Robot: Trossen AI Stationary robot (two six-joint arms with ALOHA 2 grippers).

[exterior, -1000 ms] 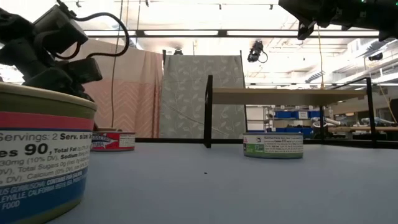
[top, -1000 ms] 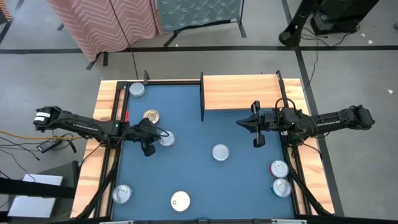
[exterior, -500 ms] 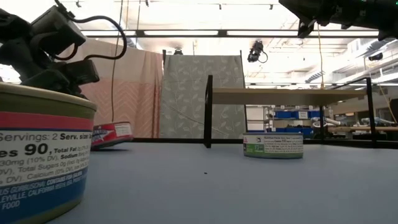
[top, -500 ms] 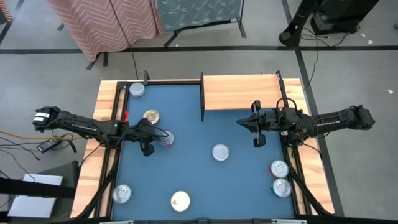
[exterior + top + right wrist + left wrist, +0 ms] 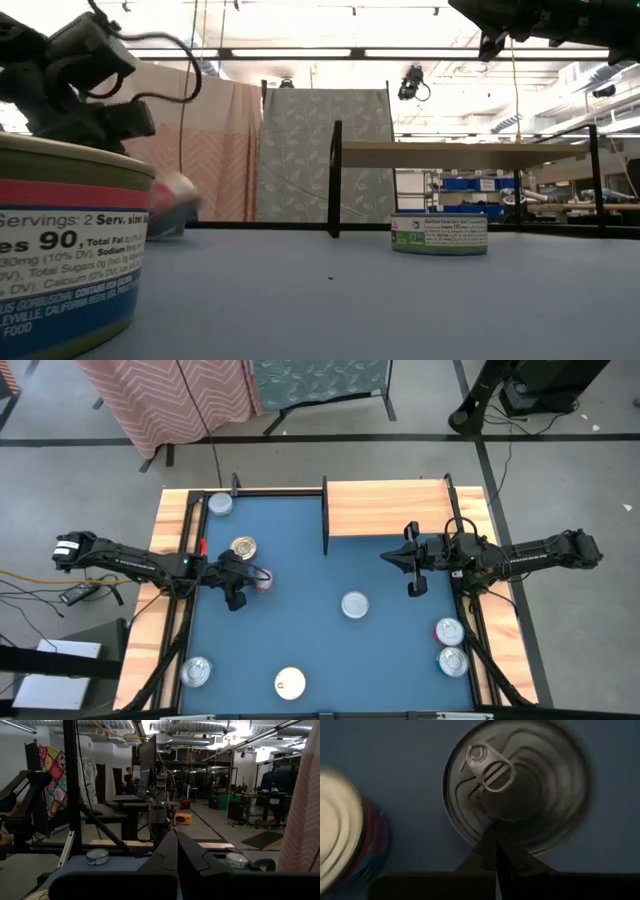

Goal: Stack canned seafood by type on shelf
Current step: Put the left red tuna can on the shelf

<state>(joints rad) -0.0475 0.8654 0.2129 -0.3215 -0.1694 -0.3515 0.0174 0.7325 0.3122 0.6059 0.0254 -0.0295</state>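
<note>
While the low view blurs it, overhead the left pincer [image 5: 252, 577] is clamped on a red-labelled tin [image 5: 261, 580].

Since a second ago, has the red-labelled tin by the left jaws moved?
Yes. The tin has tipped off flat and shifted slightly toward the left gripper, judged against the gold tin.

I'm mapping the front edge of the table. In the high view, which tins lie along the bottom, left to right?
Silver-lidded round tin → white-lidded round tin → silver-lidded round tin with a red and teal side, at the right rail.
</note>
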